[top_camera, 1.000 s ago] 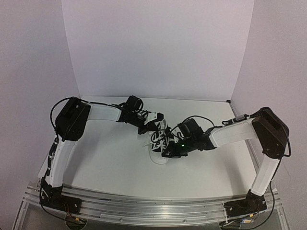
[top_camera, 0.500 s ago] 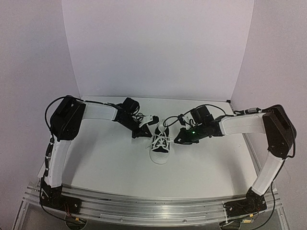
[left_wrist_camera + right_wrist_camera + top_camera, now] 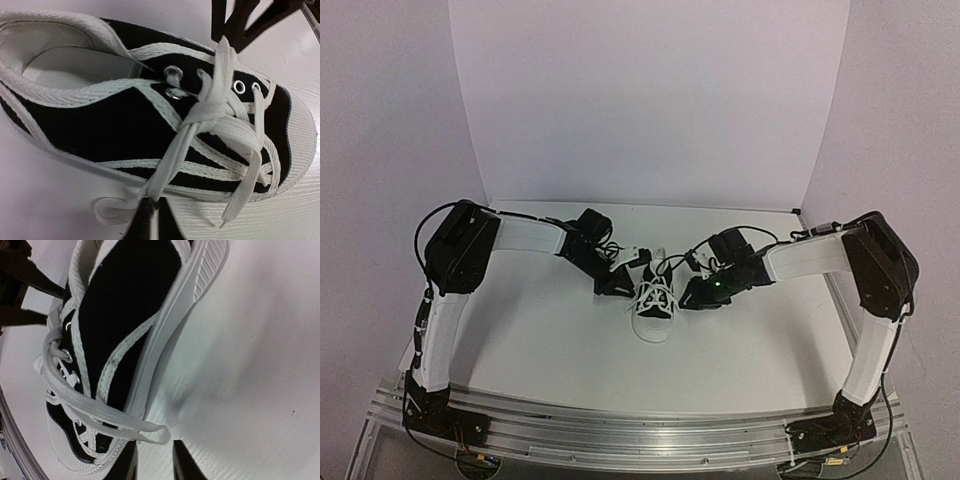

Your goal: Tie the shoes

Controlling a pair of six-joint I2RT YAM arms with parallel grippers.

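Two claws flank one shoe (image 3: 655,305). The left claw (image 3: 152,221) is opening at a lace strand (image 3: 170,160); the right claw (image 3: 154,460) is spread, a lace loop (image 3: 150,429) just ahead. The shoe, likely light, sits mid-tabletop (image 3: 550,340), toe toward the near edge. Its laces look soft and slippery; grip near the knot (image 3: 210,112).

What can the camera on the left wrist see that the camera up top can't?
Only the left wrist view shows the tiny metal eyelets, the spot where the laces cross over each other, and the white inside of the sneaker. Only the top view shows the whole left arm and right arm reaching in from each side, plus the white table and the back wall. Both show the black sneaker with its white laces and toe cap.
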